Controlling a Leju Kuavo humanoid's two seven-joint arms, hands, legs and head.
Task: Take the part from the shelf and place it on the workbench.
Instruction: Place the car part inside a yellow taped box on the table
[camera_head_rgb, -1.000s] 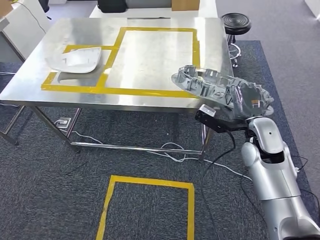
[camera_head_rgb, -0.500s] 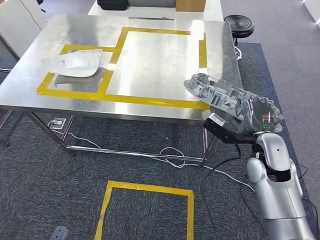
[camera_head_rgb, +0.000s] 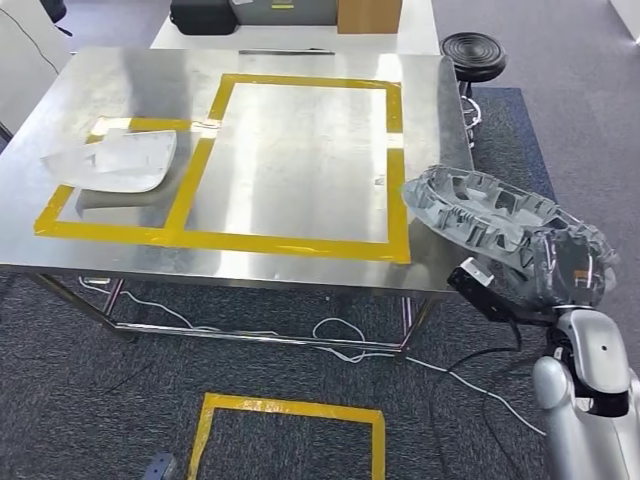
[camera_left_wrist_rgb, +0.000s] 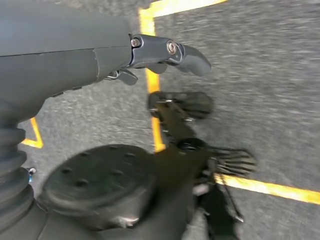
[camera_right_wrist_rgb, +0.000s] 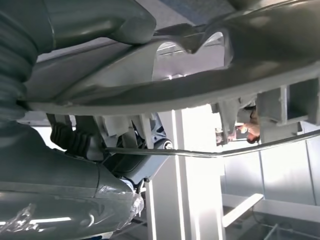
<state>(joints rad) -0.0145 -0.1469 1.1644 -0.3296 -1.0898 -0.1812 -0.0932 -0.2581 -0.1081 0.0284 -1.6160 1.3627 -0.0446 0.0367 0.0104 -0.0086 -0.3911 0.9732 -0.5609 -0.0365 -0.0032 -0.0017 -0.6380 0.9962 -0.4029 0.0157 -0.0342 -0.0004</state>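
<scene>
Part (camera_head_rgb: 498, 225): carried nearer the workbench (camera_head_rgb: 302, 150), now over its right edge; placing is near.
Right hand (camera_right_wrist_rgb: 113, 150): clasped around the part.
Left hand (camera_left_wrist_rgb: 158, 50): fingers apart, nothing held.

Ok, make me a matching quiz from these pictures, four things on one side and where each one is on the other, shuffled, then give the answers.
Things:
1. grey part
2. white panel
3. stool
4. cardboard box

Places:
A. on the floor past the table's far right corner
B. held by the right hand, partly over the table's right edge
C. on the far table behind the steel one
D. inside the small yellow tape frame on the table's left

Pairs: 1-B, 2-D, 3-A, 4-C
</scene>
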